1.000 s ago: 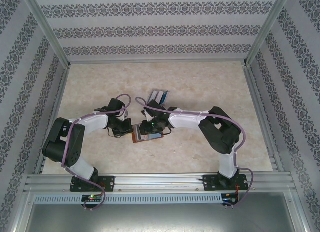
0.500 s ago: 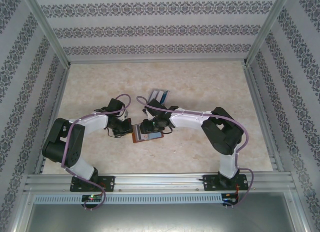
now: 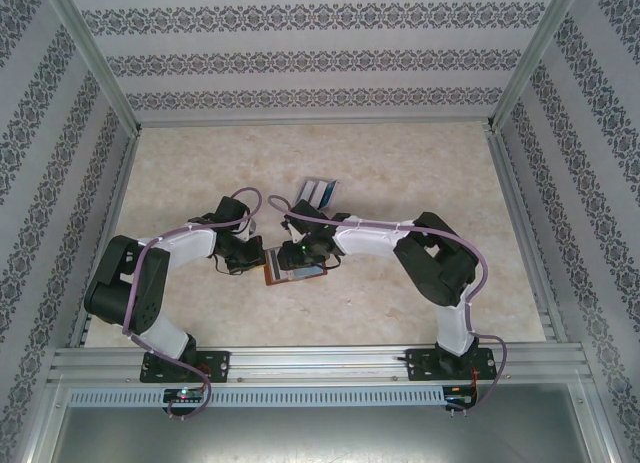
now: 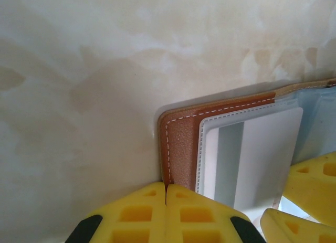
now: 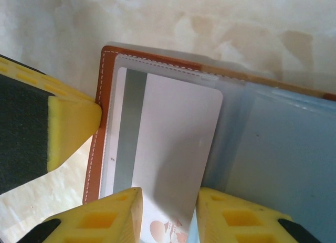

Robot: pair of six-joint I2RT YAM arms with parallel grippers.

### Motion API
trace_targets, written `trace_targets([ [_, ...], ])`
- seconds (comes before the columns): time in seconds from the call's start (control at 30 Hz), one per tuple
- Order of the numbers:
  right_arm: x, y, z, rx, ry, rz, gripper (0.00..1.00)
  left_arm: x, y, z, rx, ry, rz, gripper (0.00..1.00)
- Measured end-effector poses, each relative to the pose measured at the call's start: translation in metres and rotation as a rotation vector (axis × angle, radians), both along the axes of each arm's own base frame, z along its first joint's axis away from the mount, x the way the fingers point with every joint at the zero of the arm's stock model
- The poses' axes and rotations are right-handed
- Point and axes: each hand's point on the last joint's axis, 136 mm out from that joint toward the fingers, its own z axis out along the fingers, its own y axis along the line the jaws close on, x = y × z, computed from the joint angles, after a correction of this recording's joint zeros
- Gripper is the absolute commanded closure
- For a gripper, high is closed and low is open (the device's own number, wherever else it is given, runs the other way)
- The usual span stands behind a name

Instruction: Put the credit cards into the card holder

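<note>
Card (image 5: 163,143) (rounded, grey-striped) lies in stitched leather holder (image 5: 94,169).

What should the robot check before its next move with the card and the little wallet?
1. Card holder lying open: ok.
2. Left gripper shut, tip against the holder's brown edge: ok.
3. Card has its striped end in the clear pocket: looks ok.
4. Right gripper straddles the card; firm grip: no.
5. Card fully inside: not ok, it sticks out toward the right gripper.
6. Spare cards waiting nearby: ok.
</note>
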Motion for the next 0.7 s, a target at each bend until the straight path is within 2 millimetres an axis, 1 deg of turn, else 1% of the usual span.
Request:
trace_targets([
  [0.3,-0.003,0.003,-0.002,-0.021,0.000,0.027,0.68,0.000,0.000,0.000,-0.001,0.002,0.003,1.00],
  [0.37,-0.003,0.003,-0.002,-0.025,-0.005,0.032,0.66,0.000,0.000,0.000,-0.001,0.002,0.003,1.00],
  [0.43,-0.004,0.002,0.000,-0.029,-0.019,0.031,0.62,0.000,0.000,0.000,-0.001,0.002,0.003,1.00],
  [0.5,-0.006,-0.002,0.008,-0.037,-0.039,0.029,0.59,0.000,0.000,0.000,-0.001,0.002,0.003,1.00],
  [0.53,-0.007,-0.004,0.015,-0.038,-0.051,0.025,0.57,0.000,0.000,0.000,-0.001,0.001,0.003,1.00],
  [0.63,-0.005,-0.010,0.039,-0.023,-0.099,0.009,0.57,0.001,0.000,0.000,-0.002,-0.001,0.003,1.00],
  [0.7,-0.003,-0.016,0.050,-0.004,-0.121,-0.009,0.57,0.000,-0.001,0.000,-0.006,0.000,0.005,1.00],
])
